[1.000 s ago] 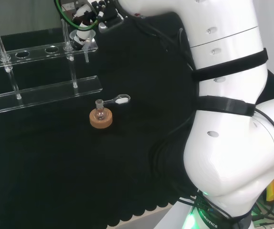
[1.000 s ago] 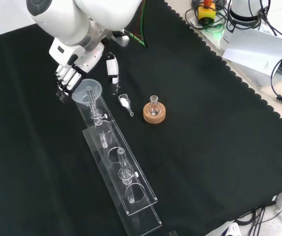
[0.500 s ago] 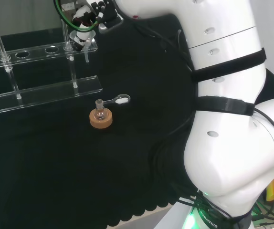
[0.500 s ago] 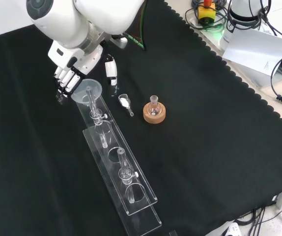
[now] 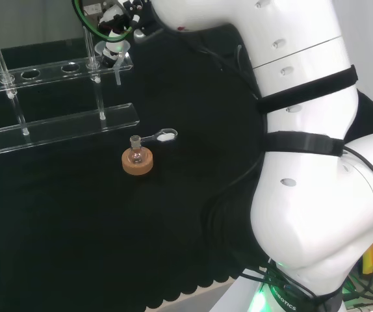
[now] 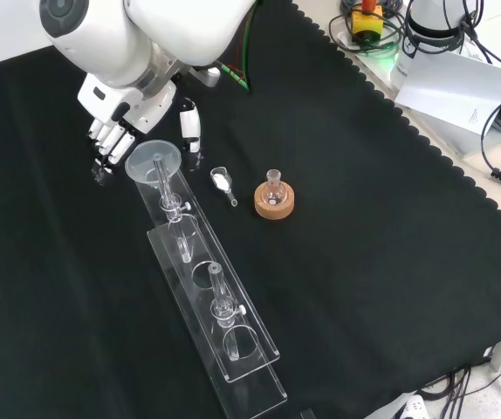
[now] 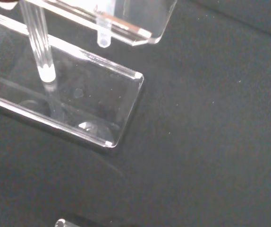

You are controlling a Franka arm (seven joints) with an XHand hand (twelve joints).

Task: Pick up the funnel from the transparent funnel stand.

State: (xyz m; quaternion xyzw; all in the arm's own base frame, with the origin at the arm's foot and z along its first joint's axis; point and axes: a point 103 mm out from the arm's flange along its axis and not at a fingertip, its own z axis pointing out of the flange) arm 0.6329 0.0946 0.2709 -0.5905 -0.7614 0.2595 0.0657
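The clear funnel [image 6: 153, 161] sits in the end hole of the transparent stand [image 6: 249, 367], its cone above the top shelf. The hand [image 6: 113, 127] is at the cone, curled fingers on its left and the thumb [image 6: 190, 129] on its right in the front view. In the head view the hand [image 5: 119, 19] is directly above the funnel [image 5: 112, 47], at the right end of the stand [image 5: 63, 127]. Close up in the wrist view, the funnel's stem tip [image 7: 103, 39] pokes just below the stand's top shelf [image 7: 140, 21], over the base plate [image 7: 95, 101].
A small flask on a cork ring [image 6: 273, 199] and a clear scoop with white powder [image 6: 223, 182] lie right of the stand in the front view. Upright clear posts [image 6: 219, 292] rise from the stand. Papers and cables [image 6: 460, 83] lie beyond the cloth's scalloped edge.
The hand has stayed in place in the head view, shifting slightly left in the front view. The funnel's cone looks just as high above the shelf.
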